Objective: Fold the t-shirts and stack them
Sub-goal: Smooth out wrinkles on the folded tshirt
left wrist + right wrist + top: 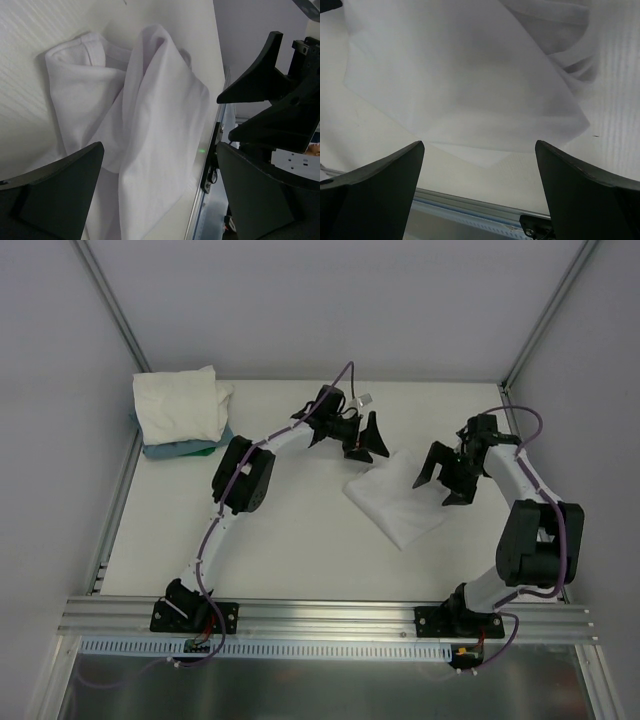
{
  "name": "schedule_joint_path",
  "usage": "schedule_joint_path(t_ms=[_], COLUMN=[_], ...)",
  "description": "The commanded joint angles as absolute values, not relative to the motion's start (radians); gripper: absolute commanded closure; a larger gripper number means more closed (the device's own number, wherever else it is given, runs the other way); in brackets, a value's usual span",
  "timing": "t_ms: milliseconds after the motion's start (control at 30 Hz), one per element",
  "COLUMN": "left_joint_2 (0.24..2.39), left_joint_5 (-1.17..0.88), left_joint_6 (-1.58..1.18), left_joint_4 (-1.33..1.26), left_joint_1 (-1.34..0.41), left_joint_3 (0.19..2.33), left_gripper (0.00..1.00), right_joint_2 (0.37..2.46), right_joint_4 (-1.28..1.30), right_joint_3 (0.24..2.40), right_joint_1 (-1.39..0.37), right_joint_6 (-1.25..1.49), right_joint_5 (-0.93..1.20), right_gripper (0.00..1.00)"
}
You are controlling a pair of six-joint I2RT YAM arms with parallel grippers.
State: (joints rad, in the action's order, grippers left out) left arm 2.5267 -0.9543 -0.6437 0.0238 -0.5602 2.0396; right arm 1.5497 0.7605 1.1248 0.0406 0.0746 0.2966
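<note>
**A:** So how far has it got?

**B:** One t-shirt (397, 498) is lying folded in the middle of the table (300, 560), a bit loose at the collar end. There's a white heap (180, 405) in the far left corner on a teal thing (180, 449). Can't tell if that's the finished stack or shirts waiting.

**A:** Holding anything?

**B:** Nope, the left gripper (362, 444) and right gripper (445, 480) hover either side of it, fingers spread wide, empty. I'd guess the stacking is what's left.
</note>
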Motion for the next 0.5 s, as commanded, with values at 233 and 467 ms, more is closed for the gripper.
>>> schedule_joint_path(t_ms=[233,467], left_joint_2=[2.240,2.013], left_joint_5=[-0.943,-0.910], left_joint_6=[-0.572,-0.479], left_joint_4=[0.055,0.182], left_joint_1=[-0.434,-0.347], left_joint_3=[1.956,1.944], left_gripper=[0.01,0.01], right_joint_2=[1.673,1.845], right_joint_4=[0.683,0.632], right_joint_3=[1.183,1.180], right_joint_1=[-0.058,-0.066], right_joint_6=[0.120,0.097], right_joint_5=[0.445,0.425], right_gripper=[0.01,0.00])
